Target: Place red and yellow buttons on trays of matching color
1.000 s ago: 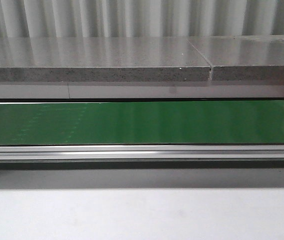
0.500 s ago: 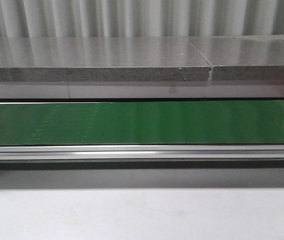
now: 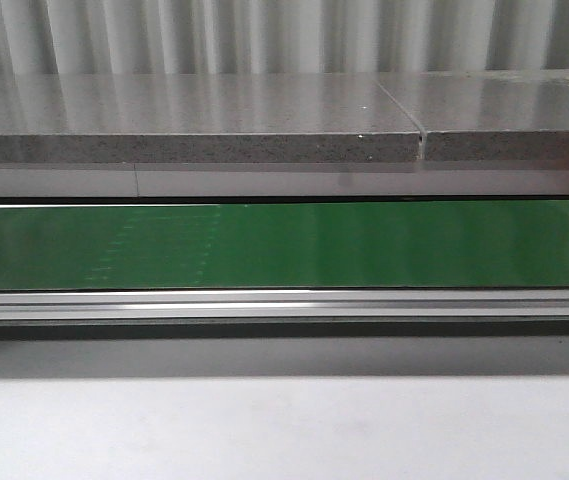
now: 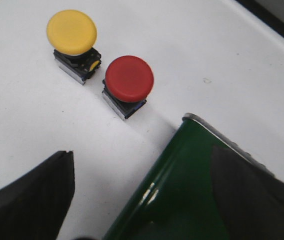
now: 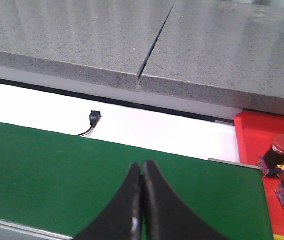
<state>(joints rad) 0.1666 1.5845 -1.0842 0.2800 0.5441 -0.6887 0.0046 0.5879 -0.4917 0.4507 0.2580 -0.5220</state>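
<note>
left gripper [image 4: 132, 200], jaws spread and empty, hovers over a white worktop [image 4: 27, 125] where a yellow button [image 4: 72, 32] and a red button [image 4: 129, 78] stand just beside each other, apart from a green belt end [image 4: 181, 190]. step in hand, as judged: choosing a button to pick; the next move calls for descending and closing on one cap without nudging its neighbour. right gripper [image 5: 142, 200], fingers pressed together and empty, hangs over the green conveyor [image 5: 57, 170]; at the belt's end a red tray [image 5: 266, 130] already holds two red buttons [image 5: 281, 145]. only the edge of a yellow tray is visible, just in front of the red one.
</note>
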